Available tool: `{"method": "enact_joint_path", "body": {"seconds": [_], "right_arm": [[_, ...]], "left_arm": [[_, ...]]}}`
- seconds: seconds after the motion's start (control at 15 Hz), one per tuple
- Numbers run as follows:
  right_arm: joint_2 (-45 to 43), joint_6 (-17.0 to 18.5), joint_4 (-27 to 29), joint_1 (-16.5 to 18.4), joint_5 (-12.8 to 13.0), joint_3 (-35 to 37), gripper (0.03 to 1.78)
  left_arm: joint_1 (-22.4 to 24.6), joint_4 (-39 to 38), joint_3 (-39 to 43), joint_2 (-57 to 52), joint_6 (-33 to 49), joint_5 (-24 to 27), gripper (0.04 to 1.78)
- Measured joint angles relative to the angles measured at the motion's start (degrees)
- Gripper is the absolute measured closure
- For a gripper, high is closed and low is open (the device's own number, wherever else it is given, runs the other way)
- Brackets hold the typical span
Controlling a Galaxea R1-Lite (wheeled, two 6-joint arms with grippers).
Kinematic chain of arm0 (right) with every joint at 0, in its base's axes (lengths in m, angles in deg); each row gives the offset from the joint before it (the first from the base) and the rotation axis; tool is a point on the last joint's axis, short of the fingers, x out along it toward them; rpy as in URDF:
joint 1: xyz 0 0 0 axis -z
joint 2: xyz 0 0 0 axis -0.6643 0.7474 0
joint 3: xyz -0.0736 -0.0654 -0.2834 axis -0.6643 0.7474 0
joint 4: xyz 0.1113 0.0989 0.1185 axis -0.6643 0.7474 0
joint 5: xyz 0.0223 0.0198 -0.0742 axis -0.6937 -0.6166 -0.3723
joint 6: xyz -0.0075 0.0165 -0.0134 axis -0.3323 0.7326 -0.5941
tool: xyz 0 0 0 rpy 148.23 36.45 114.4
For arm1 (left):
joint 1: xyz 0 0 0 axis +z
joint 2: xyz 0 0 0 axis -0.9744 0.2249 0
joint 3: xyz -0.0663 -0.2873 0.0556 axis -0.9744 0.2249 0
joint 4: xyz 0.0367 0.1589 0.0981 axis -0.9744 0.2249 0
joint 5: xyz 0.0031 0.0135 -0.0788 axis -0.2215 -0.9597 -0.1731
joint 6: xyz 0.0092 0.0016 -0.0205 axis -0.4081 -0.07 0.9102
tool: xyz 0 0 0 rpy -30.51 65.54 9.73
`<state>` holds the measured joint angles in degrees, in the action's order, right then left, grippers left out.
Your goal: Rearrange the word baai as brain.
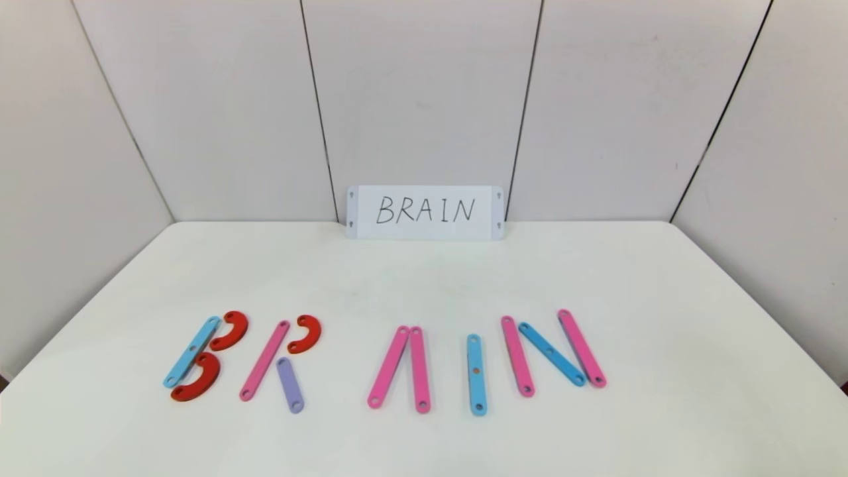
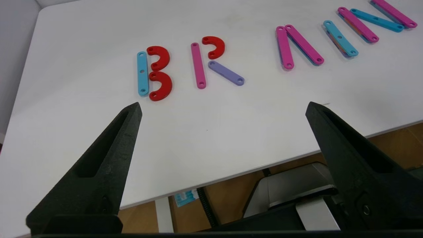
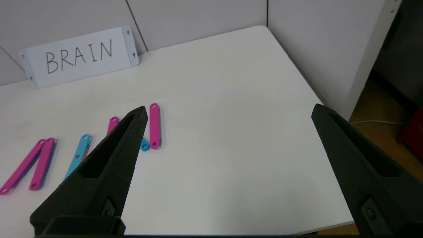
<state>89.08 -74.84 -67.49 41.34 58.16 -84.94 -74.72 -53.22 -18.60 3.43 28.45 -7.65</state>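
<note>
A white table (image 1: 424, 278) with rounded corners fills the scene, backed by pale grey wall panels (image 1: 424, 99) split by dark seams. At the table's far edge a white card (image 1: 424, 212) leans against the wall, handwritten BRAIN in black, small holes at its ends. Wooden floor (image 2: 396, 142) shows beyond the near edge.

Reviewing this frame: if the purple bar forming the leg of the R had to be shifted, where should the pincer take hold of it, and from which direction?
Grip the purple bar at mid-length, across its narrow width, coming straight down from above. It lies flat on the table, so only its long edges offer purchase. Its upper end sits close to the pink bar and the red curve, so the middle probably gives more room. The open left pincer seems nearer.
</note>
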Motion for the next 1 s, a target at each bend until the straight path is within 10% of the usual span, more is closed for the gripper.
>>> {"method": "enact_joint_path", "body": {"seconds": [0.47,1.0], "right_arm": [[-14.73,-8.9,-2.18,0.62,-5.79,9.51,0.07],[-18.3,-14.12,-20.74,0.56,-12.86,25.91,0.07]], "left_arm": [[-1.66,-1.95,2.88,-11.19,-0.2,-3.73,0.08],[-1.87,-28.11,27.49,-14.1,-4.17,-13.51,0.08]]}}
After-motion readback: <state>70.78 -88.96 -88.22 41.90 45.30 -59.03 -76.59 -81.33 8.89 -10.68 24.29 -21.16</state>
